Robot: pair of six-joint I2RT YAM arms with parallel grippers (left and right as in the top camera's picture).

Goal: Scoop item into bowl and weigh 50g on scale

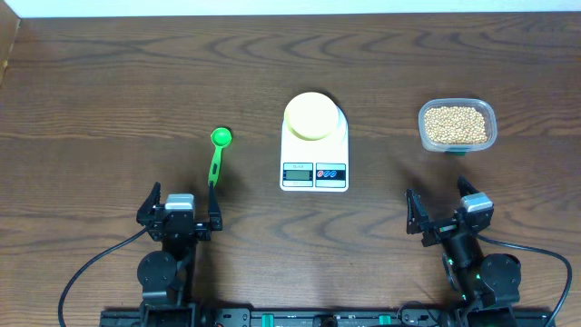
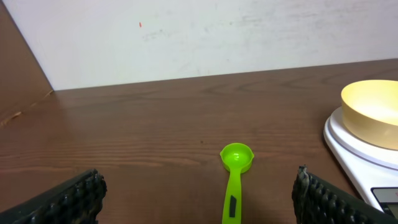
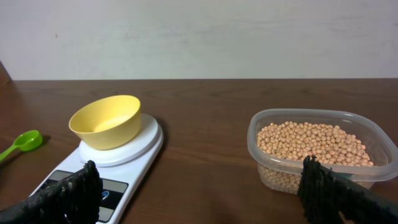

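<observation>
- Black, ribbed jaws of the left gripper [image 1: 183, 198] stand wide apart at the near edge of the dark wooden counter [image 1: 109, 91], holding nothing; the right gripper [image 1: 439, 202] sits well to its right, its jaws likewise spread wide and bare
- just beyond the left gripper lies a bright green plastic measuring spoon [image 1: 216, 159], flat on the counter, handle end pointing toward the jaws and round scoop away from them
- between the two arms and a little farther out sits the white flat rectangular digital scale [image 1: 313, 153], display and buttons on its near edge
- the small round pale yellow bowl [image 1: 313, 116] stands upright on the scale's round platform
- farther right, well apart from the scale, a clear rounded-rectangular plastic tub [image 3: 311, 112] holds the small tan round beans [image 1: 457, 125]
</observation>
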